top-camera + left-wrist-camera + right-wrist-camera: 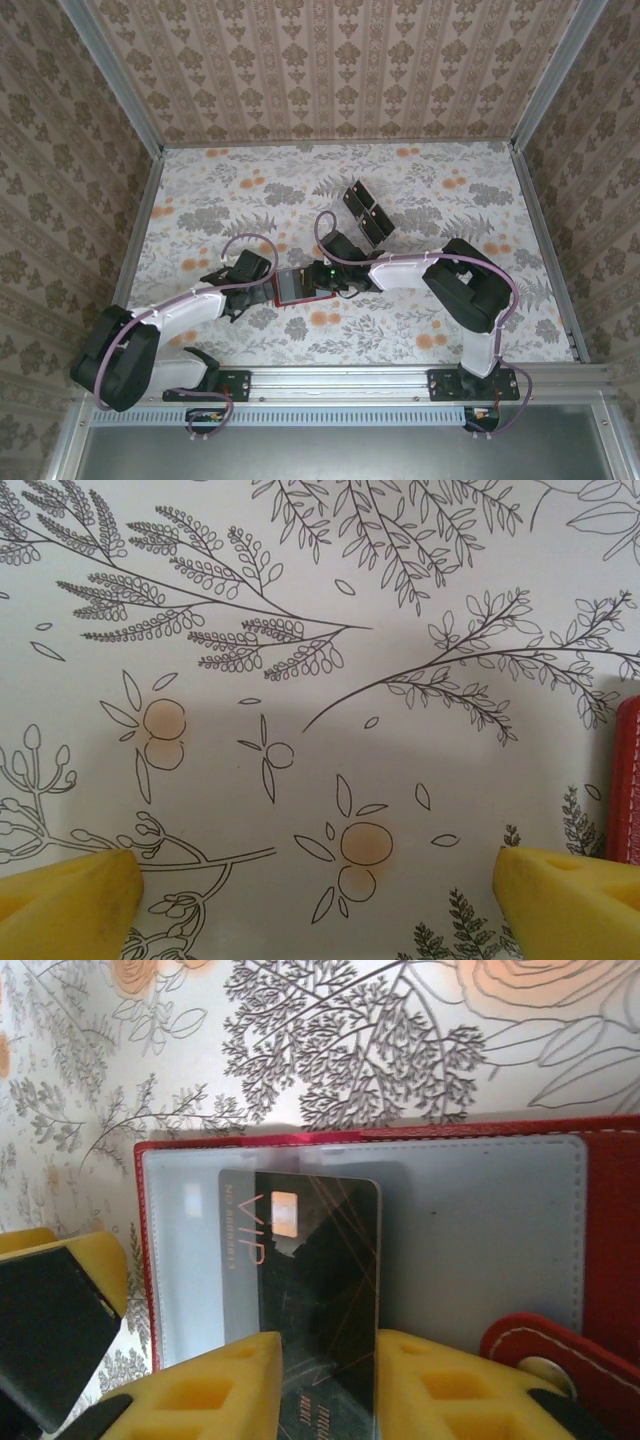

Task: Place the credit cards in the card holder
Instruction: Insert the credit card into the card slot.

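Nearest the lens in the right wrist view, the yellow foam fingers (210, 1390) of the right end effector (325, 1385) are still closing over the near end of a glossy black rectangular credit card (320, 1260). Its far end, with a small pale chip mark and "VIP" lettering, reaches over the greyish inner face of the red stitched folding card holder (480, 1220). A strip along the card's left side looks hazed, as if under a clear sleeve, but I cannot tell whether it has truly entered a pocket. The holder lies open and flat on the flower-printed counter (450, 330), near the centre of the top view, with its red snap tab (545, 1350) curling at the lower right of the wrist frame.

The left end effector (320, 900) is released, pads wide apart, low over the counter with the holder's red edge at the right of its frame — touching nothing.

I'd judge the task early. This card is mid-insertion, none looks fully seated, and a small cluster of like black cards (366, 213) waits in the upper centre of the top view, well apart from the holder — how many, I can't count surely.
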Controlling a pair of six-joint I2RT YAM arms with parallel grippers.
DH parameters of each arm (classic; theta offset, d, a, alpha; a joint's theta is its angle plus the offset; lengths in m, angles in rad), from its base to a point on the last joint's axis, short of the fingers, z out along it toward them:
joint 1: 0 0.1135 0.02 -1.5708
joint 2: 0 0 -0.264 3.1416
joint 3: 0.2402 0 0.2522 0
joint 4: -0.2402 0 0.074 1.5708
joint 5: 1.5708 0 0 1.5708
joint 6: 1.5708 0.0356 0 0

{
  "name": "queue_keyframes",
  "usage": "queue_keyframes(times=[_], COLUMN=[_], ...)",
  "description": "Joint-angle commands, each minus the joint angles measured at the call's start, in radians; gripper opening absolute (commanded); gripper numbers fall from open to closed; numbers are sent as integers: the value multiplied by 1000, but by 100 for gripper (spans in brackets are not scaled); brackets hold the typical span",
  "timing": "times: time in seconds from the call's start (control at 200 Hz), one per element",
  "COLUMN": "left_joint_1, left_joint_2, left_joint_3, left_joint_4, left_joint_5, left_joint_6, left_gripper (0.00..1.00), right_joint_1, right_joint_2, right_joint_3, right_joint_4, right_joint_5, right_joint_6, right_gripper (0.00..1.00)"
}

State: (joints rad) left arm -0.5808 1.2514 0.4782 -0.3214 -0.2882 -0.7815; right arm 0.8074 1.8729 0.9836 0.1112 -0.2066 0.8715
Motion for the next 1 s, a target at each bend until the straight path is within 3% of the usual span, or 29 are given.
queue_keyframes(times=[0.0,0.11,0.395,0.995], left_joint_1=[2,-3,-30,-71], left_joint_2=[34,49,90,125], left_joint_3=[-7,-7,-4,5], left_joint_4=[24,31,58,74], left_joint_5=[29,31,34,24], left_joint_6=[2,1,-10,-26], left_gripper=[100,100,100,100], right_joint_1=[-4,1,20,63], right_joint_2=[10,23,48,95], right_joint_3=[28,43,82,153], right_joint_4=[-69,-72,-79,-80], right_joint_5=[22,12,-6,-65], right_joint_6=[-14,-14,-14,-16], right_gripper=[25,19,16,19])
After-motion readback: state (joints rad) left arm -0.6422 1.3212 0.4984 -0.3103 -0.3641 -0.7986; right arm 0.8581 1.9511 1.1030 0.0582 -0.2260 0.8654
